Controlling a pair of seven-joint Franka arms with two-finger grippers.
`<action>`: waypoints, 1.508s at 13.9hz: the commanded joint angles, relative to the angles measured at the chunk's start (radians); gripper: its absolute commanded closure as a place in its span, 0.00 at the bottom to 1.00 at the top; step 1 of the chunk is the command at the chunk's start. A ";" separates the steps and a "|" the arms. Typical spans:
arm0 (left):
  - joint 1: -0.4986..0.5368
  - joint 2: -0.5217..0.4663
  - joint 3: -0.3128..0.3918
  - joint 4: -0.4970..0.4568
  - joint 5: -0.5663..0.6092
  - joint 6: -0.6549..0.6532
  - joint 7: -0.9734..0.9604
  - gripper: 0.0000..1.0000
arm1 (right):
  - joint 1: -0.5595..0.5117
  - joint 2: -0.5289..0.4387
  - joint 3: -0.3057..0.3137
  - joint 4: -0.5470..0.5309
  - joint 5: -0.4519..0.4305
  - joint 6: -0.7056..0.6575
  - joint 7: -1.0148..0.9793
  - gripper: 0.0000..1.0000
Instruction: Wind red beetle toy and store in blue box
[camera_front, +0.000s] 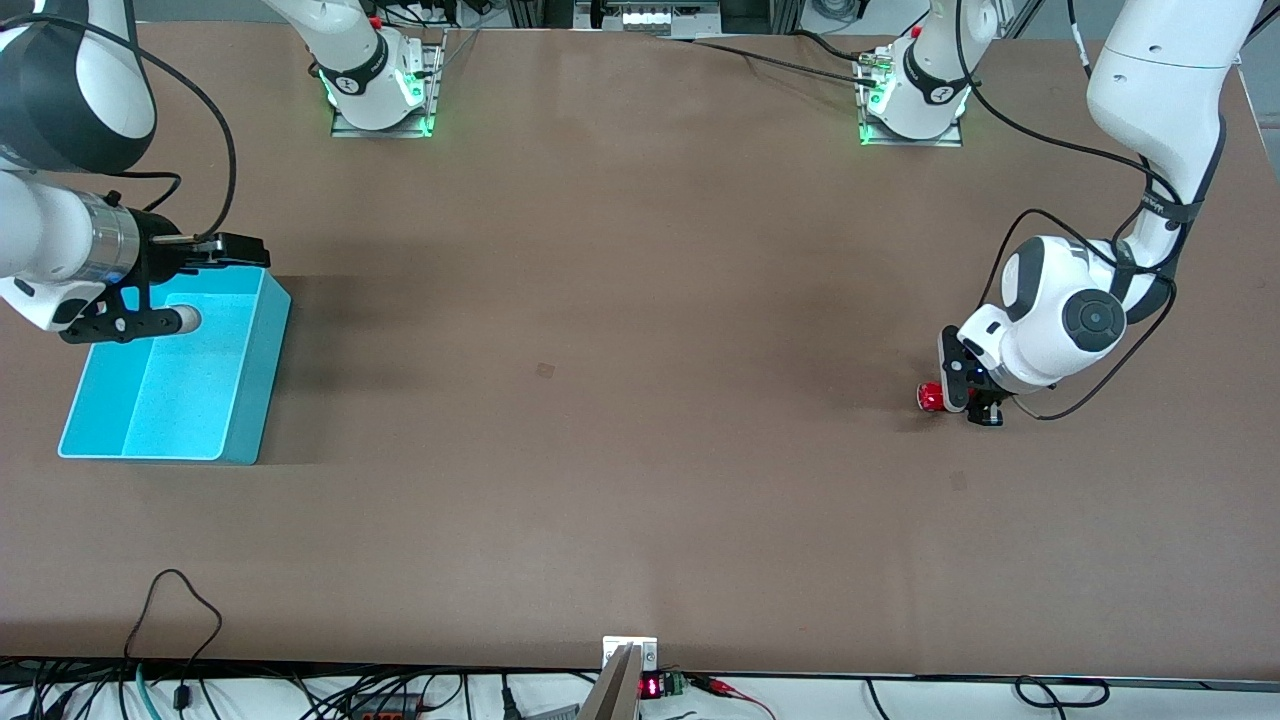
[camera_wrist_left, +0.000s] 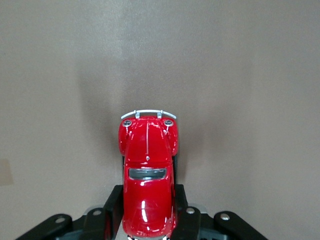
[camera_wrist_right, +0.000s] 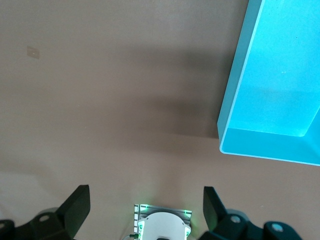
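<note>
The left hand (camera_wrist_left: 149, 220) grips the red beetle toy (camera_front: 931, 396) low on the worktop (camera_front: 620, 400), so winding looks underway. The right hand (camera_wrist_right: 145, 205) waits, fingers spread wide, over the blue box (camera_front: 250, 400); next the left hand lets go of the toy on the worktop.

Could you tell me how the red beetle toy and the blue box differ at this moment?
The red beetle toy is tiny, rounded and glossy; the blue box is far larger, rectangular and matte cyan. The toy sits between the left gripper's fingers at the left arm's end of the table; the box stands ungripped at the right arm's end, with the open right gripper near its wall. The toy is a closed body; the box is open-topped and holds nothing visible.
</note>
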 joint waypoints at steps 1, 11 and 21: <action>0.032 0.036 -0.012 0.004 -0.025 0.000 0.013 0.62 | -0.003 0.005 -0.001 0.008 0.015 0.011 -0.004 0.00; 0.278 0.081 -0.011 0.017 -0.013 -0.006 0.336 0.63 | 0.009 0.061 -0.001 0.006 0.000 0.166 -0.010 0.00; 0.150 -0.209 -0.188 0.242 -0.034 -0.590 0.353 0.00 | -0.007 0.117 -0.003 0.000 0.017 0.073 0.001 0.00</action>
